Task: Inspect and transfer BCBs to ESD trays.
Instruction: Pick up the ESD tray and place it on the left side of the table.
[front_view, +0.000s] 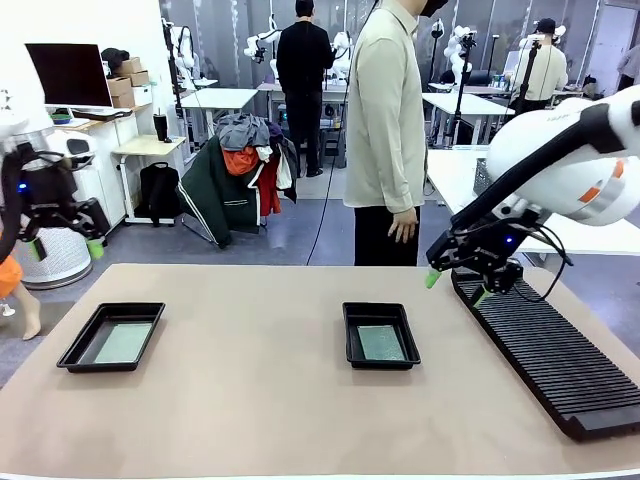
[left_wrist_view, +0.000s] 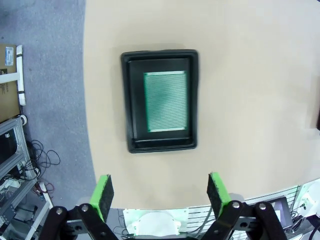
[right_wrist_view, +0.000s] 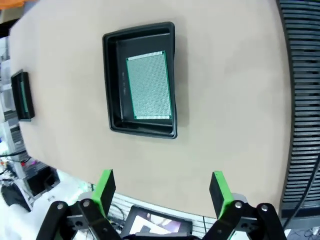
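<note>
Now we are holding our left claw (front_view: 62, 246) and right claw (front_view: 458, 283) open above the surface (front_view: 260, 410); each tray (front_view: 112, 337) (front_view: 380, 335) is carrying one board (front_view: 123, 343) (front_view: 381, 343).

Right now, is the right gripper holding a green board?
No, the right gripper is open and empty, and the green board lies in its black tray.

Front faces person; wrists overlook table (front_view: 270, 400)

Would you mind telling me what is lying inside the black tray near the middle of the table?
One green board lies flat on the floor of the middle tray, its dotted face up in the right wrist view. Whatever is under the board is covered, so its other face cannot be seen.
</note>
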